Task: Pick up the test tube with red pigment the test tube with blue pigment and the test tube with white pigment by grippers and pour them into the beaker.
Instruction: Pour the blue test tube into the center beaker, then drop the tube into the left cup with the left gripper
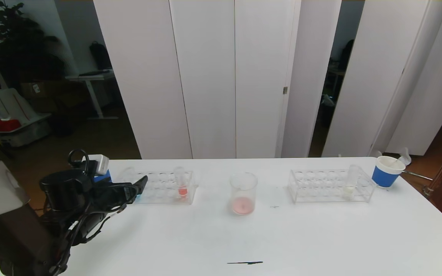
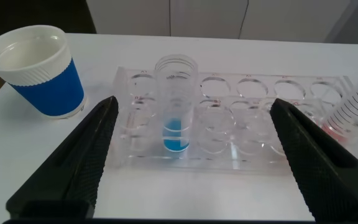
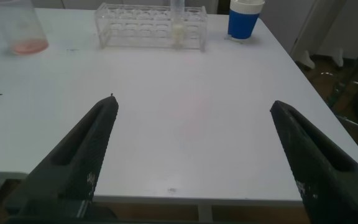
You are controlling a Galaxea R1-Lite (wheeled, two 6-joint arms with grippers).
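The white tabletop [image 1: 320,237] is carrying two clear racks: the left rack [image 1: 165,188] is sitting at the left of the head view, with a blue-banded paper cup [image 2: 36,68] just beside its outer end; the right rack [image 1: 330,186] is sitting at the right, with a second blue cup [image 1: 386,171] just beside its far end; white folding panels [image 1: 221,76] are closing off the background. The left gripper [image 2: 191,162] is hovering in front of the left rack, its fingers spread wide apart, nothing between them. The test tube with blue pigment [image 2: 176,106] is standing upright in that rack, clear with bright blue at its bottom; a tube with orange-red bottom [image 1: 182,182] is standing further along. The beaker [image 1: 243,193] is standing between the racks, pinkish at its base. The test tube with white pigment [image 1: 350,182] is standing upright in the right rack, cream at its bottom. The right gripper [image 3: 194,155] is hanging over the tabletop's near edge, fingers wide apart.
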